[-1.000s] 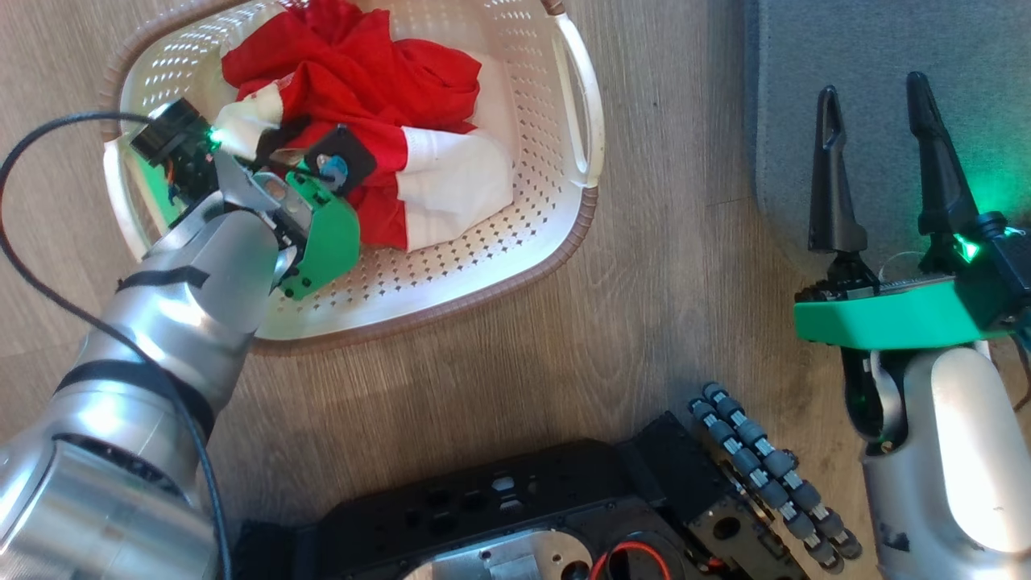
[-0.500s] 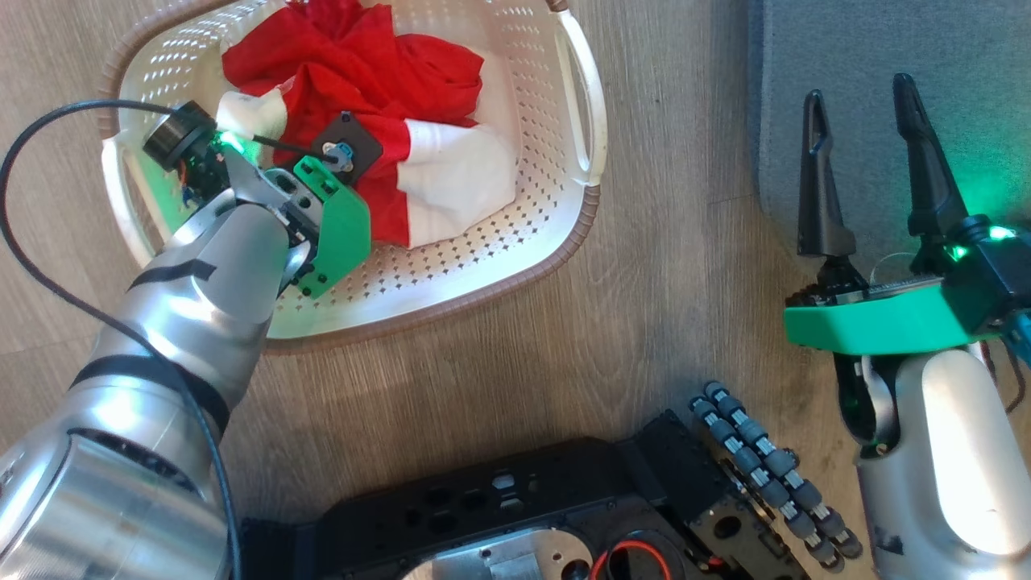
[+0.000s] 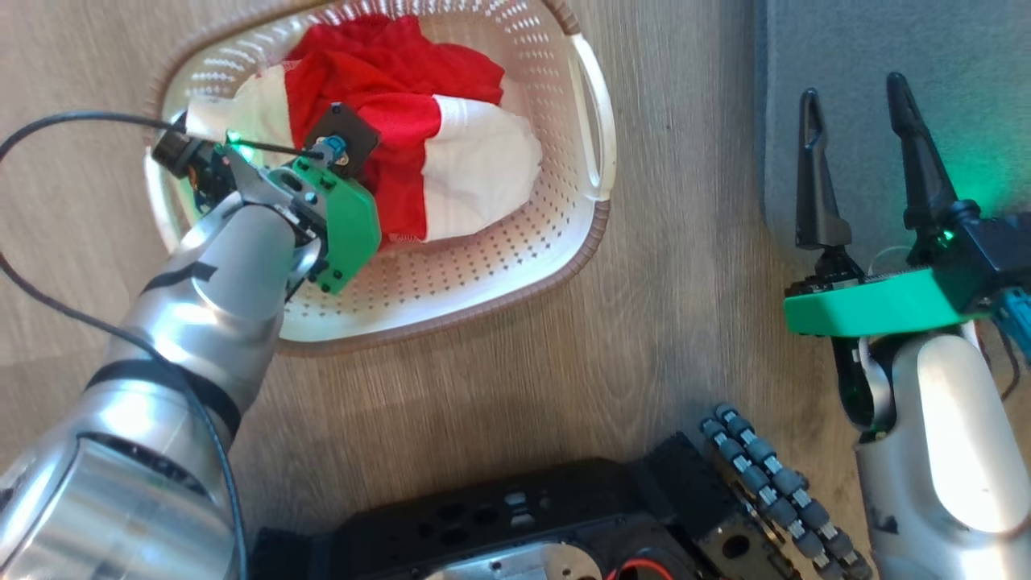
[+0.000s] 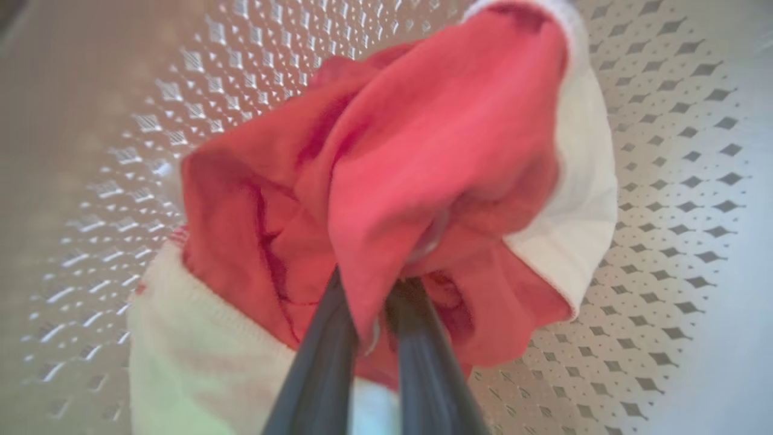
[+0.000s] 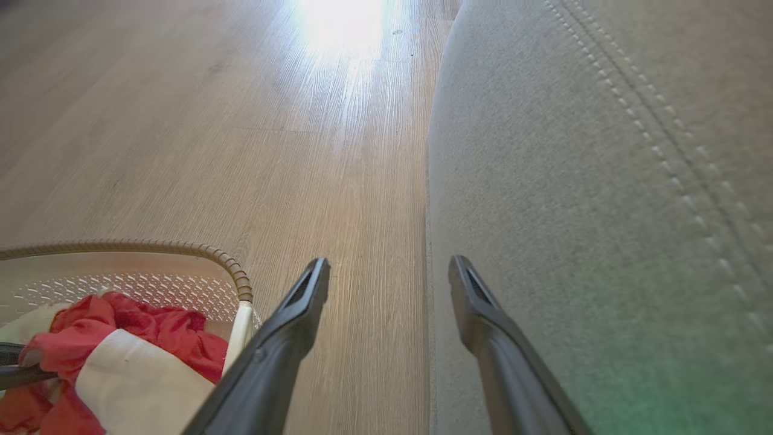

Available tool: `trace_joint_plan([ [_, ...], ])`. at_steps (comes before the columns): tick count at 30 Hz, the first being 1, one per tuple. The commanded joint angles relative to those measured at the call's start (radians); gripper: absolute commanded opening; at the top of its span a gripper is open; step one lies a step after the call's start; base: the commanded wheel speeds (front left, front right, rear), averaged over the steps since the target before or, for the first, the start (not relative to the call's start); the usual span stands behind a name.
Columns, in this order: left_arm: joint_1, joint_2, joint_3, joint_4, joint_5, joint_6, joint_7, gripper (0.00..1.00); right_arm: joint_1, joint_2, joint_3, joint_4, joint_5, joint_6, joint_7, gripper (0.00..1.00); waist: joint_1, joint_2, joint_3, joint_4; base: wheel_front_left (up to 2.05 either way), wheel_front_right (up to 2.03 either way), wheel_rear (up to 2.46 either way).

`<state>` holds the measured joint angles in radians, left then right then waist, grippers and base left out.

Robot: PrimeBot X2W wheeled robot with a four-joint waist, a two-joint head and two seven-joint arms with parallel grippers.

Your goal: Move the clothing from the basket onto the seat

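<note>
left jaws pinch the clothing (image 4: 447,133) in one basket (image 3: 564,234); right jaws wide by one seat (image 3: 950,48).

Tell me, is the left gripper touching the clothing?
Touching. The left wrist view shows the left gripper closed on a fold of the clothing, with red fabric pinched between its two dark fingers.

We count 1 basket (image 3: 515,266), with 1 white handle (image 3: 600,121) in clear sight. In it we count 1 heap of clothing (image 3: 378,89). Its red and white fabric is bunched together, so we cannot tell how many garments it holds. We count 1 seat (image 3: 886,40). We count 2 grippers, the left gripper (image 4: 368,290) and the right gripper (image 3: 851,90), each with 2 dark fingers (image 3: 813,185), 4 in all. We count 1 black cable (image 3: 72,121).
</note>
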<state>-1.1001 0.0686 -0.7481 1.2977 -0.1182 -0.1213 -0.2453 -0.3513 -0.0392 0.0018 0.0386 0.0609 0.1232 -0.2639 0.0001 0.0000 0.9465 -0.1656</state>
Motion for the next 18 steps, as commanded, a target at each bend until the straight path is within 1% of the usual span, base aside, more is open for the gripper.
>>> trace_joint_plan([
  [1,0.053,0.005,0.022,-0.018,-0.018,0.001,-0.014,0.00,0.007,-0.011,-0.007,-0.004,-0.008,0.008,0.002,1.00,-0.0001,0.0000,-0.048,0.012,0.00,0.00,0.00],
  [7,0.139,0.002,0.068,-0.133,-0.069,0.014,-0.016,0.00,0.010,-0.011,-0.010,0.034,-0.018,0.008,0.002,1.00,-0.0001,0.0000,-0.164,0.025,0.00,0.00,0.00],
  [8,0.139,0.002,0.068,-0.133,-0.069,0.014,-0.016,0.00,0.010,-0.011,-0.010,0.034,-0.018,0.008,0.002,1.00,-0.0001,0.0000,-0.164,0.025,0.00,0.00,0.00],
  [13,0.232,0.006,0.110,-0.240,-0.094,0.019,-0.016,0.00,0.025,-0.011,-0.012,0.070,-0.033,0.008,0.002,1.00,-0.0001,0.0000,-0.273,0.043,0.00,0.00,0.00],
  [15,0.269,0.006,0.144,-0.278,-0.113,0.022,-0.016,0.00,0.034,-0.011,-0.013,0.086,-0.041,0.008,0.002,1.00,-0.0001,0.0000,-0.317,0.051,0.00,0.00,0.00],
  [18,0.317,0.007,0.175,-0.334,-0.115,0.023,-0.016,0.00,0.049,-0.011,-0.014,0.108,-0.048,0.008,0.002,1.00,-0.0001,0.0000,-0.385,0.066,0.00,0.00,0.00],
])
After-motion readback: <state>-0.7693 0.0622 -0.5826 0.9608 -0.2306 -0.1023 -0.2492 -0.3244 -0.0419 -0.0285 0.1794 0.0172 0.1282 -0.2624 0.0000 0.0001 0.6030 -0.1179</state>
